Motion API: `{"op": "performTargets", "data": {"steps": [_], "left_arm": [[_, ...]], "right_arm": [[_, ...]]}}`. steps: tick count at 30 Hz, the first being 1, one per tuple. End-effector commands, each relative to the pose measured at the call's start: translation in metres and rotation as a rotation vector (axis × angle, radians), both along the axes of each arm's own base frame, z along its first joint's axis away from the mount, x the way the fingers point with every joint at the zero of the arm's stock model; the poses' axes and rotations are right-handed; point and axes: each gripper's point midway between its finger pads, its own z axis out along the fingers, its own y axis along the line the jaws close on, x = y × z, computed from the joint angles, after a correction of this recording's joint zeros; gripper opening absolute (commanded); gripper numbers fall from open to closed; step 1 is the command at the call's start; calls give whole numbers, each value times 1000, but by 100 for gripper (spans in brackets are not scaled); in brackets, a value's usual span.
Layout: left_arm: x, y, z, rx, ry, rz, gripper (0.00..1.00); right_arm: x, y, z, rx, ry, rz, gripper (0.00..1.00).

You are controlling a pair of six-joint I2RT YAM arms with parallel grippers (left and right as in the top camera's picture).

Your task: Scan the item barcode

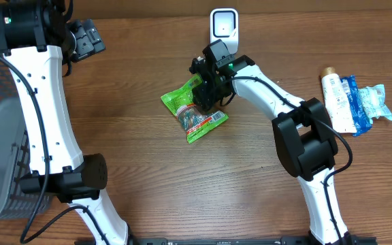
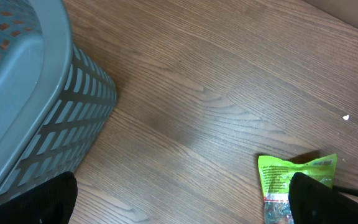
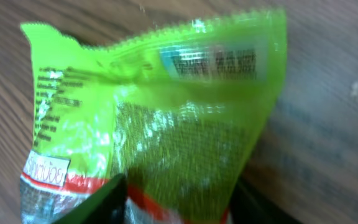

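Right jaws half open over the green packet (image 1: 194, 112) at centre of the bench (image 1: 148, 170); scanner (image 1: 223, 26) at 12 o'clock. Left jaws wide open, empty, at 10 o'clock.

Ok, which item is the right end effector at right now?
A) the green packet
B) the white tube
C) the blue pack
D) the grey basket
A: seen from overhead, the right end effector is down at the green packet, just in front of the white scanner, and that packet fills its wrist view.
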Motion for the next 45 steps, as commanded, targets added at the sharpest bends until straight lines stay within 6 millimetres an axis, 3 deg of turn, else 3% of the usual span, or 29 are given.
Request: {"op": "performTargets", "data": {"steps": [1,2,4,8,13,16,21,26,31,35,36,38,41,43,45], "left_arm": [[-3,0,7,7,-15,-12,100],[-3,0,7,7,-15,-12,100],[-3,0,7,7,-15,-12,100],[-3,0,7,7,-15,-12,100],[-3,0,7,7,-15,-12,100],[-3,0,7,7,-15,-12,100],[-3,0,7,7,-15,-12,100],[-3,0,7,7,-15,-12,100],[-3,1,7,7,-15,-10,100],[-3,0,7,7,-15,-11,100],[-3,0,7,7,-15,-11,100],[-3,0,7,7,-15,-11,100],[-3,0,7,7,-15,-11,100],[-3,0,7,7,-15,-11,100],[-3,0,7,7,-16,-11,100]], "right_arm": [[-1,-17,2,-9,95,-153,39],[-1,-25,1,-14,134,-213,33],[-1,-50,-3,-59,215,-388,29],[-4,-104,-6,-192,303,-631,43],[-15,-134,10,-269,370,-654,64],[-19,-139,31,-293,352,-513,78],[-2,-134,55,-275,212,-257,84],[21,-125,52,-245,54,-57,97],[14,-104,36,-139,24,144,98],[6,-103,23,-124,54,151,93],[3,-103,20,-122,64,150,88],[1,-106,15,-132,88,108,65],[2,-118,10,-179,133,-29,45],[3,-130,8,-226,170,-161,37],[-1,-143,6,-267,219,-285,35]]}}
